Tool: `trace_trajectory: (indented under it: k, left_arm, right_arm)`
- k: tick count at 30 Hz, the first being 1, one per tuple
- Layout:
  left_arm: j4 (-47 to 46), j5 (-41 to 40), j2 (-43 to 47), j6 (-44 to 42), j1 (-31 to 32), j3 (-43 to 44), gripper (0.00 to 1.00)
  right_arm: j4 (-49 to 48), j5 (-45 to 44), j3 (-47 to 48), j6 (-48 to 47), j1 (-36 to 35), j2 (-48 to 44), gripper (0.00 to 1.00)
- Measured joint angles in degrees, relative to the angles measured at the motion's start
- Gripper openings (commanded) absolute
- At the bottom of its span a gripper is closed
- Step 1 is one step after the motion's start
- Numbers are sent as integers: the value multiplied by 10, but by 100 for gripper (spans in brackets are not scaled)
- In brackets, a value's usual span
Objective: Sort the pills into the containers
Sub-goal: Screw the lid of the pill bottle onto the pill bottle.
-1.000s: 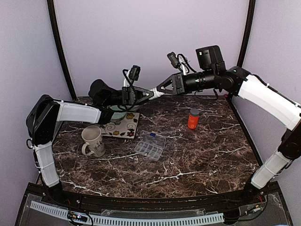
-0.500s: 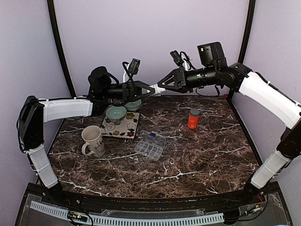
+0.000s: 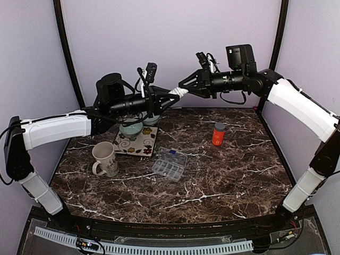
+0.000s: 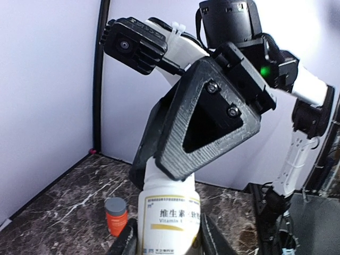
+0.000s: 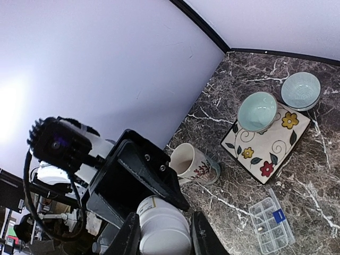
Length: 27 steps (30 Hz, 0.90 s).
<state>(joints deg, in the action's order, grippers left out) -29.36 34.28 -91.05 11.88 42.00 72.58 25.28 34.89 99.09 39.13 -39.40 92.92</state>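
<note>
Here the organiser box (image 3: 170, 164) lies flat on the bench, close to the middle and a little toward the left edge. It stands free, and no gripper is near it. One cell at its far end holds something small and blue (image 3: 172, 152); I cannot tell what it is.

The white bottle (image 4: 169, 212) is high in the air above the far edge of the bench, between the two arms. The left gripper (image 4: 169, 240) holds the body of the bottle, with one finger on each side of the printed label. The right gripper (image 5: 162, 239) comes from the opposite side, and its fingers are closed narrow on the white cap end of the same bottle. So both grippers have the bottle, and their black fingers nearly meet.

An orange bottle (image 3: 218, 134) with a grey cap stands upright toward the far right corner, well apart from the box. A cream mug (image 3: 105, 158) stands near the left edge. Beyond it, toward the far left corner, lies a square tile (image 5: 268, 143) with painted flowers. One pale green bowl (image 5: 257, 110) sits on the tile. A second bowl (image 5: 300, 89) sits on the bench just beside the far corner of the tile.
</note>
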Motion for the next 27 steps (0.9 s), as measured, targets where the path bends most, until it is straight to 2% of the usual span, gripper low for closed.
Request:
trace_trajectory:
  k: [11, 23, 27]
  left_arm:
    - [131, -214, 12, -184, 64, -5, 0]
    - [123, -452, 11, -319, 144, -27, 0]
    - [107, -498, 8, -342, 158, -30, 0]
  right_arm:
    - [23, -17, -9, 12, 5, 25, 0]
    - [49, -15, -12, 19, 5, 35, 0]
    - [48, -14, -11, 19, 5, 35, 1]
